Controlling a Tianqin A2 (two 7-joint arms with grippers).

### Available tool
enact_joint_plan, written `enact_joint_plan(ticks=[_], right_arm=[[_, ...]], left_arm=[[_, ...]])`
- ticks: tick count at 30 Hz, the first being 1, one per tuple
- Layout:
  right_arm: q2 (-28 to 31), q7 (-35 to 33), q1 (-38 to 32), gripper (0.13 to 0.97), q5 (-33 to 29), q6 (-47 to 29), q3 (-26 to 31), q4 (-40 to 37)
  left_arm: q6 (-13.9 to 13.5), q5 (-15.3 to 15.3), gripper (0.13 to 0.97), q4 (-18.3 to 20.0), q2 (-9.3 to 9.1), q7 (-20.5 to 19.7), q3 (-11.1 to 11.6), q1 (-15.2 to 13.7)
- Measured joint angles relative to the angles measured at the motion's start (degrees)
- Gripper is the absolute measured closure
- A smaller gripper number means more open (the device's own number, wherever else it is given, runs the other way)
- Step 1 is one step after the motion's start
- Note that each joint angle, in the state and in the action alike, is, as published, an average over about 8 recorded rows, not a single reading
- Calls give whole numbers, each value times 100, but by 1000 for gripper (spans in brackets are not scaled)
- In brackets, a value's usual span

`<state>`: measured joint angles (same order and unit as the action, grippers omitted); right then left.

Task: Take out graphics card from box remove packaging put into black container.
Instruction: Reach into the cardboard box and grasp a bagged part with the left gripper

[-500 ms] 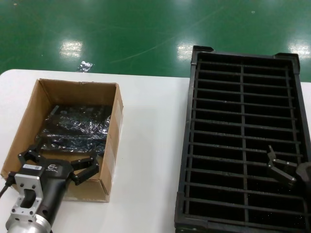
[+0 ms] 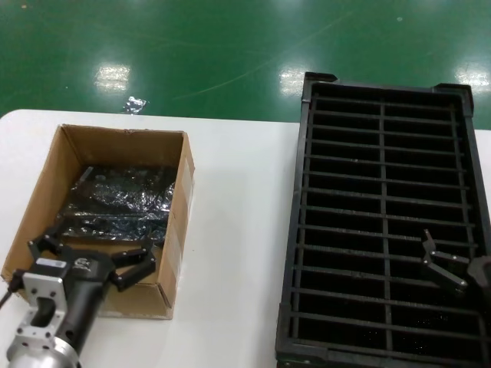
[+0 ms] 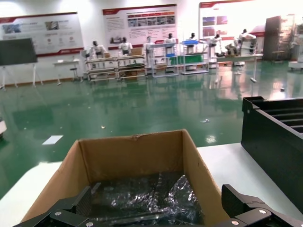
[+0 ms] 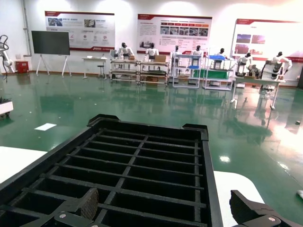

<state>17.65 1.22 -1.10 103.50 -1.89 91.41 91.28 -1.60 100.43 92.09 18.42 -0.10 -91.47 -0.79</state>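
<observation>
White tabletop over green floor: your left gripper (image 2: 90, 261) hangs spread wide and empty at the box's (image 2: 46, 184) near wall. The packaging (image 2: 123, 201) lies just beyond it, long axis left-right. Your right gripper (image 2: 445, 264), open, idles over the black container (image 2: 383, 123).

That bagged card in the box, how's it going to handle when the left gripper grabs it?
The packaging is crinkly and shiny, so it will probably be slick and shift under the fingers. It lies flat in the box, so getting a finger under an edge looks awkward. The left gripper, open over the near end, would likely bear on something stiff inside rather than floppy film.
</observation>
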Motion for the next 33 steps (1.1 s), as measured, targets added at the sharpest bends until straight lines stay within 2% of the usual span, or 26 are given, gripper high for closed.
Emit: enact_joint_plan(ticks=[2,4,6,10,14,16,18,22,26,29,33], right_arm=[[0,0,0,129,0,0,0,0],[0,0,0,129,0,0,0,0],[0,0,0,129,0,0,0,0],[0,0,0,129,0,0,0,0],[0,0,0,129,0,0,0,0],[0,0,0,129,0,0,0,0],[0,0,0,129,0,0,0,0],[0,0,0,129,0,0,0,0],[0,0,0,129,0,0,0,0],[0,0,0,129,0,0,0,0],[0,0,0,129,0,0,0,0]], left_arm=[[-35,-30,132,18,140,11,-9,-22],[-128,-71,132,43,363,50,-12,-65],[-288,-140,132,62,669,122,-18,-137],[-764,-416,132,4,1412,349,-46,-408],[-1271,-872,132,-298,2097,604,-230,-916],[-1553,-1123,132,-547,2331,737,-400,-1278],[-1872,-1369,132,-835,2488,887,-617,-1690],[-2609,-1858,132,-1454,2605,1247,-1168,-2559],[-3175,-2352,132,-2059,2508,1700,-1729,-3276],[-3348,-2692,132,-2502,2334,2062,-2066,-3677],[-3307,-2976,134,-3033,2067,2514,-2340,-4053]])
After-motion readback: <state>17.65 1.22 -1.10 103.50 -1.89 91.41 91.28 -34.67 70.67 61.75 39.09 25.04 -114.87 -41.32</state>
